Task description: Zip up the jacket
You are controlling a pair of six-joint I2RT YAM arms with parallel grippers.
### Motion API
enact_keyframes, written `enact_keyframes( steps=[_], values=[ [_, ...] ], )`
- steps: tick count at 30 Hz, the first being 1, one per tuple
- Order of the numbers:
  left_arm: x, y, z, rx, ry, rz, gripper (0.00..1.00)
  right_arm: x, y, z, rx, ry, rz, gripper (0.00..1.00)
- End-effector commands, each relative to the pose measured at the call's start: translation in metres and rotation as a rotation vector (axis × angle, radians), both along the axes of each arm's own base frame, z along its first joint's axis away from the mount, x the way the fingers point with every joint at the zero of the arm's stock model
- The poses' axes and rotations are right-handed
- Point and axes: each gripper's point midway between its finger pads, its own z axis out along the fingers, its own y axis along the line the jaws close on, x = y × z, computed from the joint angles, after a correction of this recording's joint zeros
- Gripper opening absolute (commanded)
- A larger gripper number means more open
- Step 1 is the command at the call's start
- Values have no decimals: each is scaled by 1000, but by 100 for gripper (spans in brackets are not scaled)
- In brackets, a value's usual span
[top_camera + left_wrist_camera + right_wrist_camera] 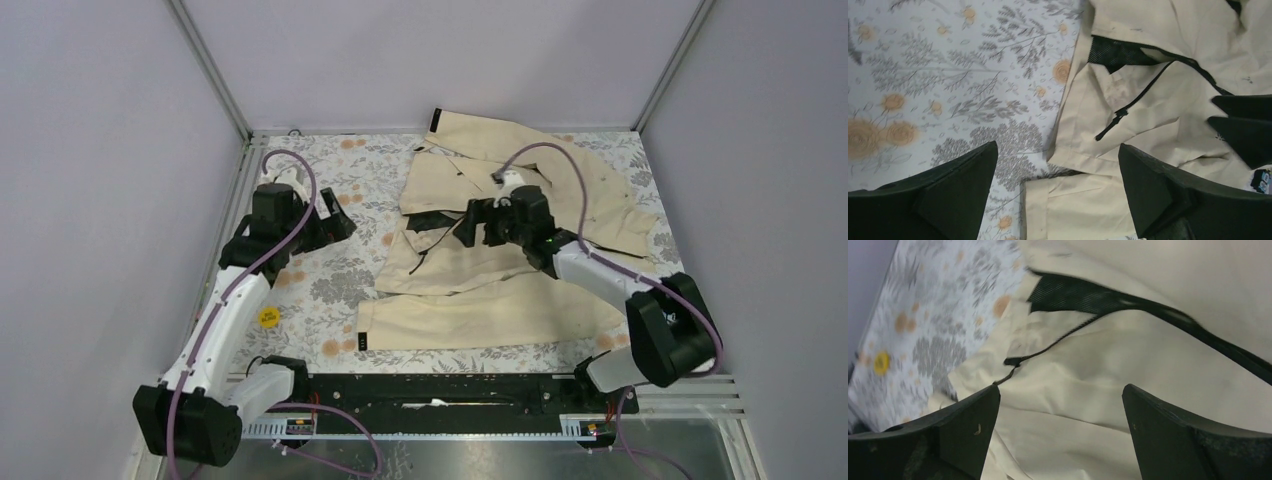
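Observation:
The cream-beige jacket (500, 260) lies crumpled on the right half of the table, its front partly open and showing dark lining (1083, 295). Its thin dark zipper (1138, 97) runs diagonally and ends in a small black pull (1118, 116); it also shows in the right wrist view (1048, 347). My left gripper (335, 222) is open and empty above the tablecloth, just left of the jacket's edge (1058, 147). My right gripper (470, 222) is open and empty, hovering over the jacket's front beside the zipper (1062, 387). Its fingers (1243, 125) show at the right of the left wrist view.
A floral tablecloth (330, 290) covers the table. A yellow round sticker (268, 317) lies near the left arm. A black rail (430, 390) runs along the near edge. Grey walls and metal frame posts (210, 70) close in the back and sides.

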Motion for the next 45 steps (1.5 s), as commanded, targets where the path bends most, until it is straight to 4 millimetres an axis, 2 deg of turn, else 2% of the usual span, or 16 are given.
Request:
enact_keyframes(
  steps=[1, 3, 4, 6, 8, 10, 14, 17, 21, 23, 25, 28, 37, 41, 43, 45],
  values=[
    [43, -25, 74, -58, -232, -129, 99, 1, 76, 52, -60, -371, 489, 100],
    [58, -32, 97, -94, -294, -146, 99, -15, 102, 28, -160, -441, 733, 100],
    [65, -35, 109, -113, -331, -141, 99, -13, 108, 19, -237, -500, 812, 100],
    [78, -40, 127, -137, -390, -152, 99, 3, 110, 7, -299, -535, 801, 100],
    [90, -44, 142, -151, -452, -165, 99, 5, 115, -2, -334, -606, 883, 100],
    [101, -44, 149, -131, -492, -171, 99, 9, 115, -18, -393, -651, 940, 100],
    [115, -38, 139, -84, -527, -150, 99, 13, 103, -39, -511, -772, 957, 100],
    [110, -47, 122, -73, -587, -238, 99, 13, 93, -54, -574, -803, 946, 99],
    [99, -65, 115, -165, -627, -359, 99, 11, 92, -69, -557, -784, 990, 91],
    [100, -69, 106, -184, -595, -370, 99, 13, 93, -80, -551, -765, 1006, 89],
    [105, -68, 95, -185, -547, -364, 99, 15, 95, -86, -560, -773, 1018, 82],
    [109, -71, 84, -196, -488, -371, 99, 27, 100, -80, -562, -850, 961, 70],
    [114, -75, 64, -194, -435, -383, 99, 46, 101, -55, -572, -1029, 791, 70],
    [108, -82, 57, -127, -428, -398, 99, 47, 105, -52, -557, -1049, 788, 60],
    [102, -92, 59, -77, -419, -420, 99, 45, 107, -50, -546, -1060, 794, 61],
    [93, -100, 63, -56, -398, -446, 99, 43, 108, -44, -528, -1078, 784, 68]
  ],
)
